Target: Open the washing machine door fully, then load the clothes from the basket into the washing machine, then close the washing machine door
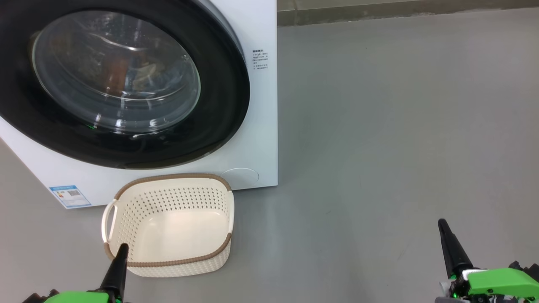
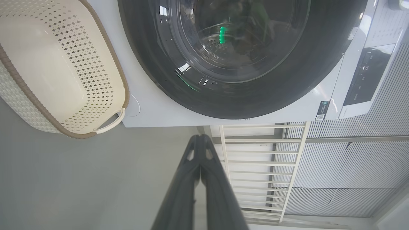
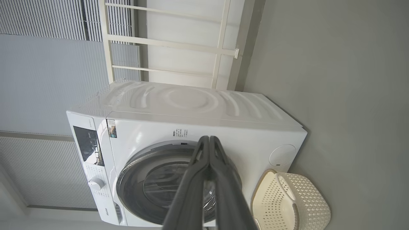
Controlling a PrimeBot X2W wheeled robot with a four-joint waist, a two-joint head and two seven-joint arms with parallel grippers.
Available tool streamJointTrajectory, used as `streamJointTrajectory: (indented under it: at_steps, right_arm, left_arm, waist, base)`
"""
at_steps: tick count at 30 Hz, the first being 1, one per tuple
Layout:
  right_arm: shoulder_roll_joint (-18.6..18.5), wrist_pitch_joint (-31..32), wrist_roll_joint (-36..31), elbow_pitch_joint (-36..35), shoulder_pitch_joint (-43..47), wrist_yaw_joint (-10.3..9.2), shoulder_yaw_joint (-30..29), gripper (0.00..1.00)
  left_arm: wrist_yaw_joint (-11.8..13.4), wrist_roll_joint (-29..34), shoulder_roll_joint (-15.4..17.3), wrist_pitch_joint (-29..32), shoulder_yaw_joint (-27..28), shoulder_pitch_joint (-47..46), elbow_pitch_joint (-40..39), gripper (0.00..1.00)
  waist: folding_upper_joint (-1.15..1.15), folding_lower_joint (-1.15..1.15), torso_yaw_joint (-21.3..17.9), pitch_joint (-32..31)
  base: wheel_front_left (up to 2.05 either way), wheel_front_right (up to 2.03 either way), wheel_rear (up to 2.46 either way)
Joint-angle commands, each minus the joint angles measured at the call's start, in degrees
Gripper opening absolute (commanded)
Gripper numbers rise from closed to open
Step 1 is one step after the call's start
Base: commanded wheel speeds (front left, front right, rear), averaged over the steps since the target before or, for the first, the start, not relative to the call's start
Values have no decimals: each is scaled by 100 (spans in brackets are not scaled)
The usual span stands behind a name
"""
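The left pincer [image 1: 122,249] is clenched, its two dark fingers pressed flat together with nothing between them, as the left wrist view shows. It hangs in front of the washer [image 1: 261,126], and in the head view its tip lies across the near rim of the basket [image 1: 168,176]; I cannot tell whether it touches that rim or sits above it. The right pincer [image 1: 441,223] is likewise clenched and empty, well off to the right of the washer over bare floor [image 1: 379,126]. The basket stands on the floor just in front of the washer, below the door [image 1: 227,97], and it is empty, with only its pale bottom and perforated walls showing. The door lies flush against the washer's front, with no gap at its black rim in any view. Through the glass, dim orange-brown and pale shapes [image 1: 145,73] sit inside the washer. They are most likely the clothes, though the reflections make this uncertain. Judged from this, all three steps look done and the task is at its end. The next move probably calls for no grip at all, at most a light press on the door to be sure the latch has caught, then drawing both arms clear of the washer.
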Motion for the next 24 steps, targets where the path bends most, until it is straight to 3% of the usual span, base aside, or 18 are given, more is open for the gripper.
streamJointTrajectory:
  at_steps: [1,8,24]
  right_arm:
    - [-67,57,190,-174,-261,-4,123,0]
    - [-70,176,659,-178,-285,-6,123,0]
    - [-70,181,678,-178,-286,-6,123,0]
  left_arm:
    - [-16,-136,65,56,217,-290,-170,0]
    - [-16,-503,58,175,296,-335,-177,0]
    - [-17,-515,55,183,302,-337,-178,0]
  waist:
    - [0,0,-1,3]
    - [0,0,-9,21]
    - [0,0,-9,22]
  base:
    - [0,0,0]
    - [0,0,0]
    - [0,0,0]
